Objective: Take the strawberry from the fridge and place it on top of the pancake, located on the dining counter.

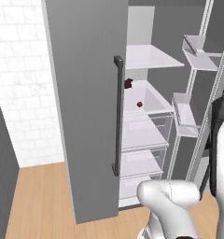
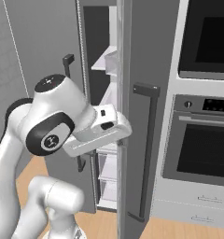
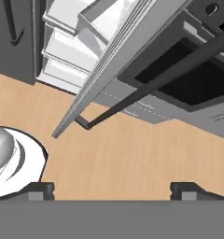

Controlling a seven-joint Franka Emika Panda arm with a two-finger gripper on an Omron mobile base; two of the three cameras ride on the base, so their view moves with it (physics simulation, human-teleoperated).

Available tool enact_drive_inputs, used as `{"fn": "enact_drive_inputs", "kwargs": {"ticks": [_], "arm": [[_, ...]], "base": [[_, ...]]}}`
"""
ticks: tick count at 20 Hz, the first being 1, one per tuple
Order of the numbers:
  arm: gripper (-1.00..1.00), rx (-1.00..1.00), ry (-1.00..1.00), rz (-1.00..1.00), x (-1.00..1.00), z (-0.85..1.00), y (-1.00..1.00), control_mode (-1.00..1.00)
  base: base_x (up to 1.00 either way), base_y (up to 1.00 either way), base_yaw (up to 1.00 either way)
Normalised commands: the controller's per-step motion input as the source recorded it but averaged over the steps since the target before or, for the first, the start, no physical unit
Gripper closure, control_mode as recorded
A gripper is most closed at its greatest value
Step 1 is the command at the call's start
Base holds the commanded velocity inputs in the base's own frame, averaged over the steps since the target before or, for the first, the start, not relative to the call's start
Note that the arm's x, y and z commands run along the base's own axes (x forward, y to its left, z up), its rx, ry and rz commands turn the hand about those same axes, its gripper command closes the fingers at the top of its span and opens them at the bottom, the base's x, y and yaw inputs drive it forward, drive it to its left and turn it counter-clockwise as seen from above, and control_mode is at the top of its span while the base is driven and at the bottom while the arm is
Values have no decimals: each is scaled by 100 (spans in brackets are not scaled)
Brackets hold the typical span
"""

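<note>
The fridge (image 1: 86, 93) stands with its left door shut and its right door (image 1: 198, 107) swung open, showing white shelves and clear drawers. The strawberry (image 1: 139, 104), tiny and bright red, lies on a middle shelf. My gripper (image 3: 113, 190) is open with nothing between its widely spread fingertips (image 3: 39, 190). It points down at the wooden floor by the open door's lower edge (image 3: 109, 70) and its dark bar handle (image 3: 170, 70). In the right base view my hand (image 2: 97, 130) sits just left of the open door's edge (image 2: 125, 116). The pancake and the dining counter are out of view.
A darker maroon lump (image 1: 128, 83) sits on the shelf behind the strawberry. Door bins (image 1: 185, 114) line the open door. A built-in oven (image 2: 202, 149) and a second appliance (image 2: 207, 37) above it stand right of the fridge. A white brick wall (image 1: 20, 93) is to the left.
</note>
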Motion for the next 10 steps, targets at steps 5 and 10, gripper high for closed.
{"fn": "enact_drive_inputs", "kwargs": {"ticks": [5, 10], "arm": [[-100, -37, 18, -12, 36, -8, 100, -100], [-100, -25, 25, -3, 37, -16, 58, -100]], "base": [[0, 0, 0], [0, 0, 0]]}}
